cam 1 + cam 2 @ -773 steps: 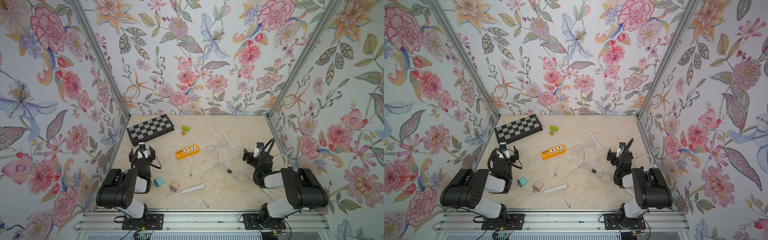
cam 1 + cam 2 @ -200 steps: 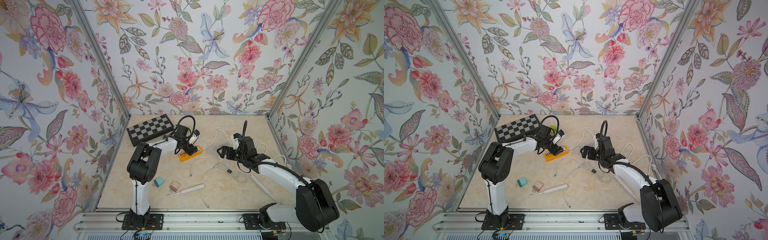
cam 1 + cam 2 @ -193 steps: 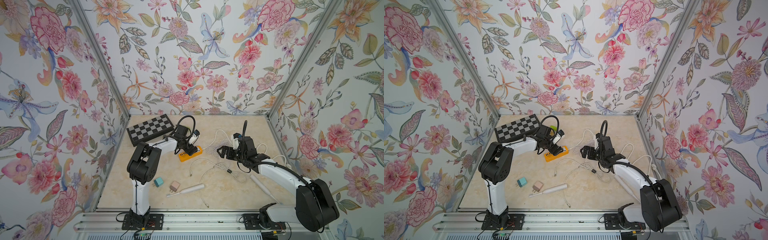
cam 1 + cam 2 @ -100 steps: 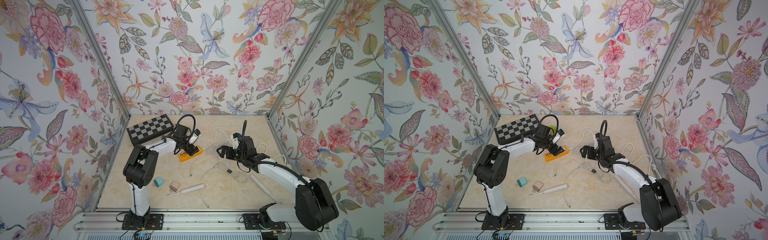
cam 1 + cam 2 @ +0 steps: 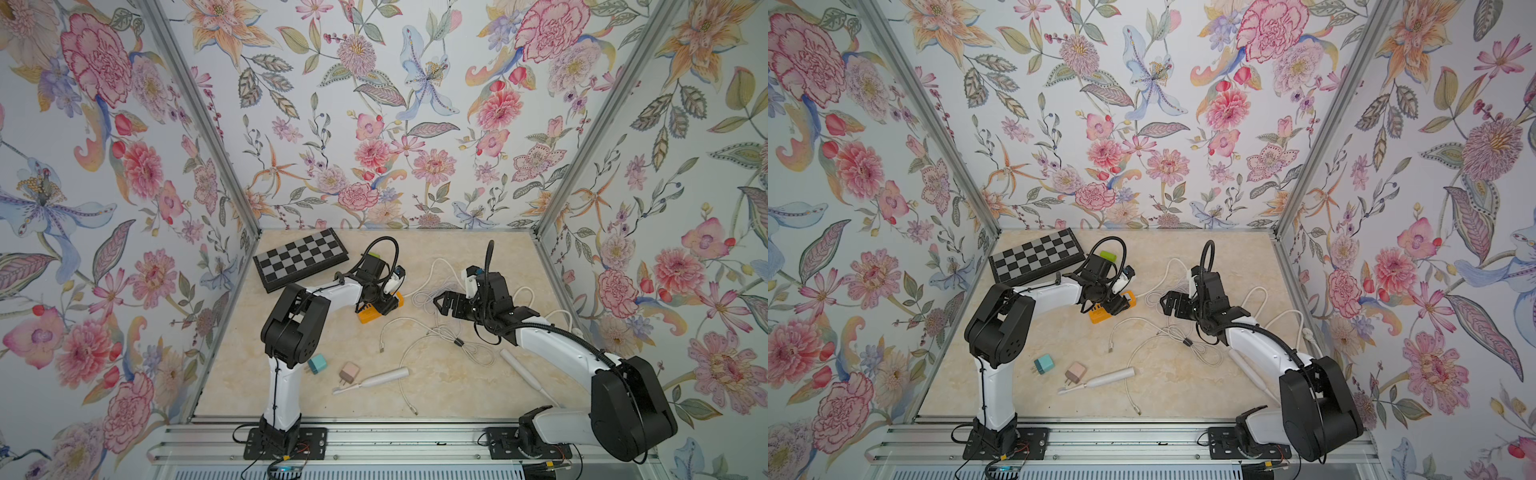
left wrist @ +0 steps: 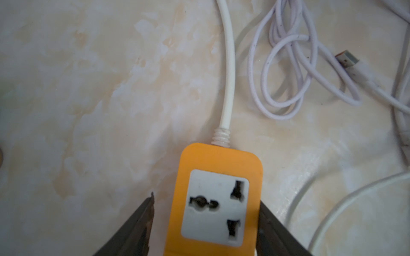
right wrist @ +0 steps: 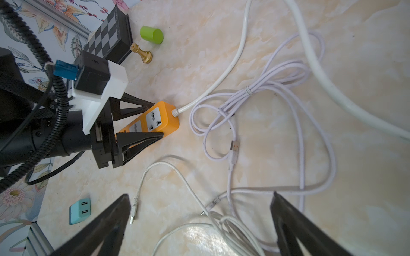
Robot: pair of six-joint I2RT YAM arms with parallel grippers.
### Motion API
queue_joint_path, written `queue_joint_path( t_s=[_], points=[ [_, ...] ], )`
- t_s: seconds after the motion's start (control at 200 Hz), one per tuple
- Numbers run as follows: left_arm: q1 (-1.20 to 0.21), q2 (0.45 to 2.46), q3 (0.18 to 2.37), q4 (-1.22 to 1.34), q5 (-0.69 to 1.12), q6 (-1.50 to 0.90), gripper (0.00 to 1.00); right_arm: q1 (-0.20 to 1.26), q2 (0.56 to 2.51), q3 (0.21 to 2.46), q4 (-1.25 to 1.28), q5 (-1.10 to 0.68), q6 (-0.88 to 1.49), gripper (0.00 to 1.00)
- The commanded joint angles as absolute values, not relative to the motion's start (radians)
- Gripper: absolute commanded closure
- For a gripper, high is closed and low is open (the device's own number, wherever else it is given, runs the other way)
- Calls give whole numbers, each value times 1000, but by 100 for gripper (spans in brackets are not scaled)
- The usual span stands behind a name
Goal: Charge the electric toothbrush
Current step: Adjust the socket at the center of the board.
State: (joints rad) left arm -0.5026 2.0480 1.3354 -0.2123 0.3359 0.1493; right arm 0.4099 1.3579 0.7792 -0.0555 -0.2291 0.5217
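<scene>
Left tool (image 7: 158,118): partly open, jaws astride the cord end of the orange power strip (image 6: 219,159). One finger touches the strip's side and the other stands just off it, so the grip is not closed.
Right tool (image 7: 199,195): spread wide, nothing in it, poised over the white charging cables (image 5: 436,332) tangled in mid-bench.
Electric toothbrush (image 5: 370,380): white, lying flat near the front edge of the bench, well apart from both tools.
Pink adapter (image 5: 349,371): just beside the toothbrush's neck, prongs showing.
Teal adapter (image 5: 318,363): two USB slots on its face, near the pink one, on the side away from the toothbrush.
Strip cord (image 6: 229,73): thick, white, running from the strip's end toward the back of the bench.
Chessboard (image 5: 300,258): folded shut, back left corner.
Green cylinder (image 7: 152,35): on its side, near the chessboard.
Gold pawn (image 7: 142,53): standing upright, just in front of the cylinder.
Bench (image 5: 457,382): cream marbled top.
</scene>
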Motion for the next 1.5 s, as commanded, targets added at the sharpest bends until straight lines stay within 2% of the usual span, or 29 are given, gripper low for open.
queue_joint_path(
  t_s=[0.0,0.18,0.25,0.435,0.605,0.72,0.951,1.121,1.181,1.496],
  points=[
    [-505,2061,1355,-195,310,86,37,404,1348,775,-52,-247,538,0],
    [-505,2016,1281,-104,285,-112,59,403,1351,772,-52,-257,539,0],
    [-509,1995,1253,-86,269,-192,60,402,1356,773,-52,-261,541,0],
    [-517,1942,1196,-117,39,-403,70,412,1376,780,-51,-282,547,0],
    [-556,1957,1196,-147,-103,-519,70,425,1406,787,-51,-282,560,0],
    [-584,1990,1235,-174,-142,-559,69,430,1417,792,-51,-286,565,0],
    [-586,1995,1222,-107,-72,-624,50,434,1423,798,-52,-287,566,0],
    [-586,1930,1198,-119,-99,-630,41,435,1419,804,-52,-300,563,0],
    [-586,1894,1177,-133,-114,-637,35,436,1417,804,-52,-314,559,0],
    [-658,1615,964,-284,-250,-769,30,488,1402,795,-72,-396,544,0]
  ],
)
